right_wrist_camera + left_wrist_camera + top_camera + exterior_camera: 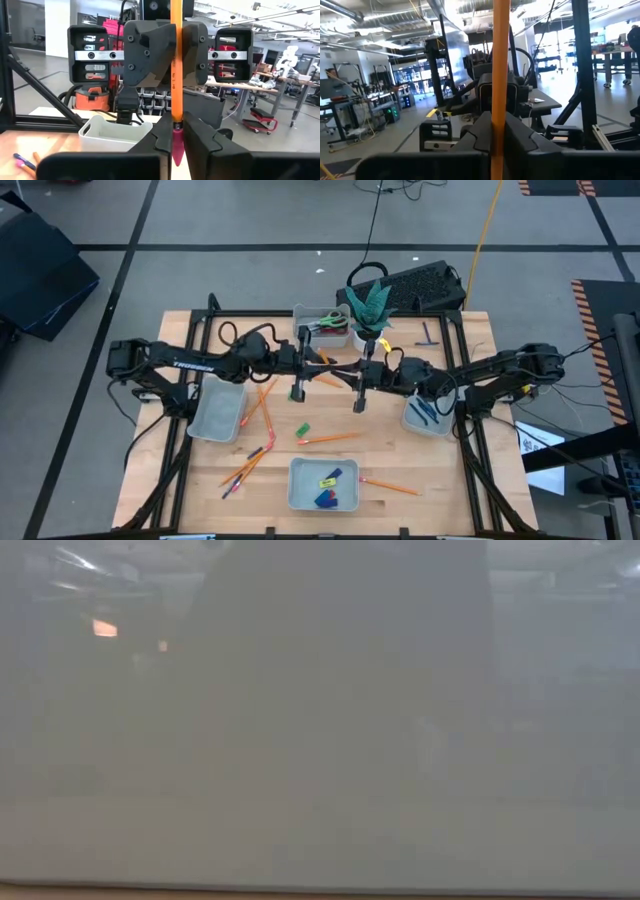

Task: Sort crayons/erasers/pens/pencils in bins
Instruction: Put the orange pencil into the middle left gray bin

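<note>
While both grippers meet at frame centre in the high view, the left gripper (297,391) and right gripper (174,135) each clamp one pencil (176,60), its long axis crosswise between them; the left bin (218,410) lies nearer the left arm.

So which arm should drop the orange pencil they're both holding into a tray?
Probably the left. The left hand and right hand both grip the thin orange pencil, but the bare light-grey plastic tray lies beside the left arm; the matching tray by the right arm already holds dark blue pens.
</note>
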You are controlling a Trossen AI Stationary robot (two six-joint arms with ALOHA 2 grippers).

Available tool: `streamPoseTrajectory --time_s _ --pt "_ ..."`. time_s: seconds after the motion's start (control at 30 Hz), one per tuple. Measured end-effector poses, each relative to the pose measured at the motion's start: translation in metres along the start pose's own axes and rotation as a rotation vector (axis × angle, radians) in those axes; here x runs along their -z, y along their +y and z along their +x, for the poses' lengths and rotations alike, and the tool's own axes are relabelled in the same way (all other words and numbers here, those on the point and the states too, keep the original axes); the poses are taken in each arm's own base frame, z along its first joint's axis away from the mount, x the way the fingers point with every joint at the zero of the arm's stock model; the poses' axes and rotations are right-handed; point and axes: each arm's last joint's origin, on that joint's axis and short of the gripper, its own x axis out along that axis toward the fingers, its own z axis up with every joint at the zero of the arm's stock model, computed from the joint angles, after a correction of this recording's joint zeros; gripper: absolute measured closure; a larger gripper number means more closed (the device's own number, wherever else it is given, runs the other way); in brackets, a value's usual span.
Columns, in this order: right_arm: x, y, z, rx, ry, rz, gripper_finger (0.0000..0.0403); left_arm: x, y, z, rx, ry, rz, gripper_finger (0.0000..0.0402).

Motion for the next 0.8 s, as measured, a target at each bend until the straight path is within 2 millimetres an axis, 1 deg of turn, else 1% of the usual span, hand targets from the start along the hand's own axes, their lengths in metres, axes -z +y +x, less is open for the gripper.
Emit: streamPoseTrajectory --time_s 0.13,0.23,0.33,0.43,0.5,0.57,0.67,0.73,0.8 --pt "0.0 0.0 0.0 0.004 0.003 0.009 0.036 0.001 0.0 0.0 -0.015 0.009 -0.011 0.0376" --pt "-0.001 -0.001 -0.001 0.008 0.002 0.019 0.0324 -0.001 0.0 -0.002 -0.022 0.041 -0.007 0.0381" --pt "-0.007 -0.002 -0.004 0.009 -0.014 0.027 0.0279 -0.009 0.001 -0.004 -0.044 0.102 -0.013 0.0381" --pt "-0.015 -0.004 -0.01 0.007 -0.006 0.024 0.0235 -0.026 0.004 -0.006 -0.116 0.217 -0.007 0.0381" --pt "-0.022 -0.007 -0.016 0.014 -0.001 0.023 0.0209 -0.036 0.004 -0.013 -0.186 0.344 -0.015 0.0381" --pt "-0.027 -0.01 -0.022 0.046 0.03 0.017 0.0189 -0.045 0.004 -0.013 -0.263 0.457 -0.005 0.038" --pt "-0.029 -0.014 -0.033 0.09 0.121 -0.004 0.0168 -0.062 -0.002 -0.02 -0.387 0.637 0.014 0.038" --pt "-0.029 -0.016 -0.041 0.117 0.191 -0.006 0.0161 -0.076 -0.006 -0.02 -0.458 0.688 0.017 0.0379" --pt "-0.029 -0.019 -0.049 0.151 0.253 0.02 0.0159 -0.083 -0.013 -0.025 -0.501 0.789 -0.007 0.0379"
